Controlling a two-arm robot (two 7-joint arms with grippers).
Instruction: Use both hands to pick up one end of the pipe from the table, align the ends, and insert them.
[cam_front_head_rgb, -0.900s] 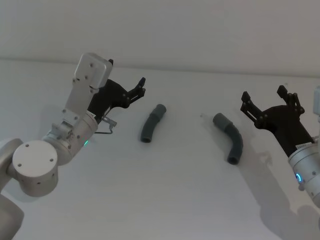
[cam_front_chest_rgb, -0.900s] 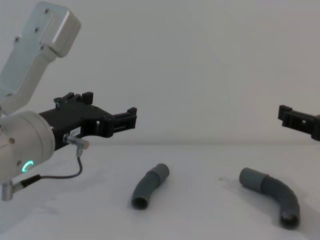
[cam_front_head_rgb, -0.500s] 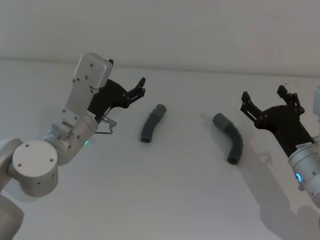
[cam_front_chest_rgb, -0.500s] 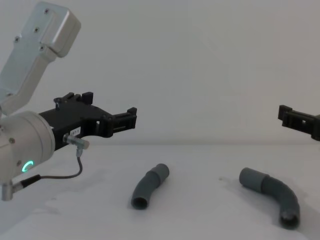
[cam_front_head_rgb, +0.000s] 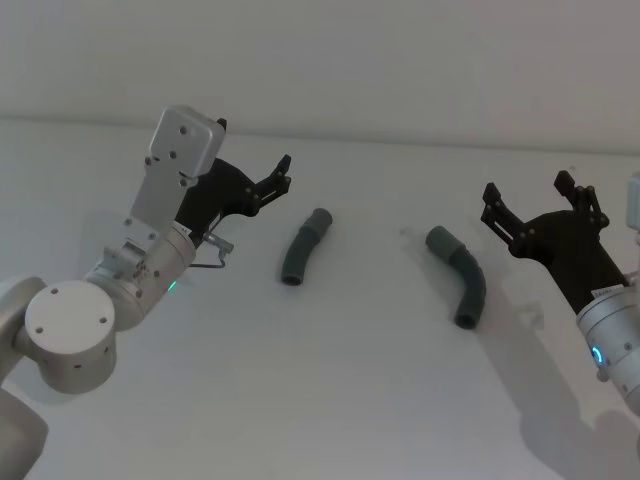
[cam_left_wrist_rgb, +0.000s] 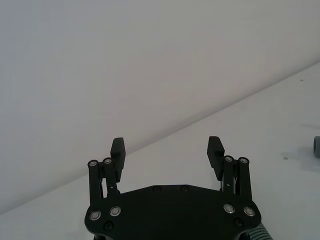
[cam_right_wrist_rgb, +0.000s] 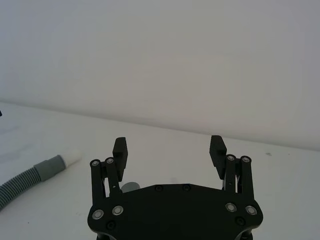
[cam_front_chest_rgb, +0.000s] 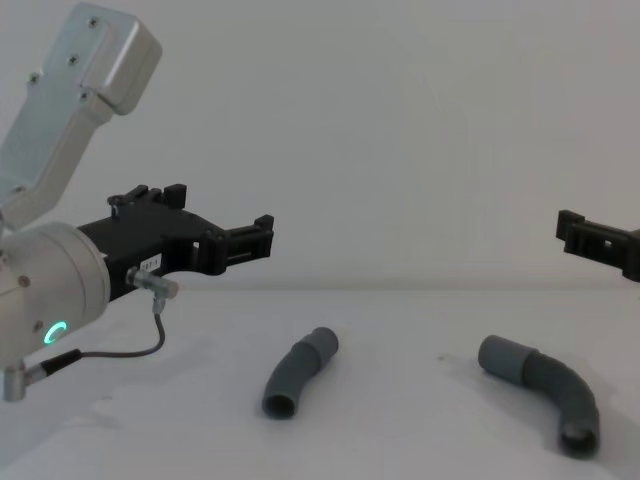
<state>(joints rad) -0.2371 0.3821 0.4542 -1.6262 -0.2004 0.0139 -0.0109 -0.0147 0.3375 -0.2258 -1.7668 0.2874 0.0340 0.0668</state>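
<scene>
Two dark-grey bent pieces of the pipe lie apart on the white table (cam_front_head_rgb: 350, 390). The left piece (cam_front_head_rgb: 303, 247) (cam_front_chest_rgb: 298, 371) lies just right of my left gripper (cam_front_head_rgb: 283, 173) (cam_front_chest_rgb: 215, 213), which hovers open above the table with nothing in it. The right piece (cam_front_head_rgb: 461, 277) (cam_front_chest_rgb: 546, 389) lies left of my right gripper (cam_front_head_rgb: 528, 190), also open and holding nothing. The right wrist view shows that gripper (cam_right_wrist_rgb: 169, 146) open, and a ribbed piece (cam_right_wrist_rgb: 27, 181) with a grey cuff (cam_right_wrist_rgb: 73, 156). In the left wrist view the open left gripper (cam_left_wrist_rgb: 166, 147) faces bare table, with a grey pipe end (cam_left_wrist_rgb: 317, 146) at the picture's edge.
A plain pale wall (cam_front_head_rgb: 400, 60) rises behind the table's far edge. A thin cable (cam_front_chest_rgb: 120, 350) loops under the left wrist.
</scene>
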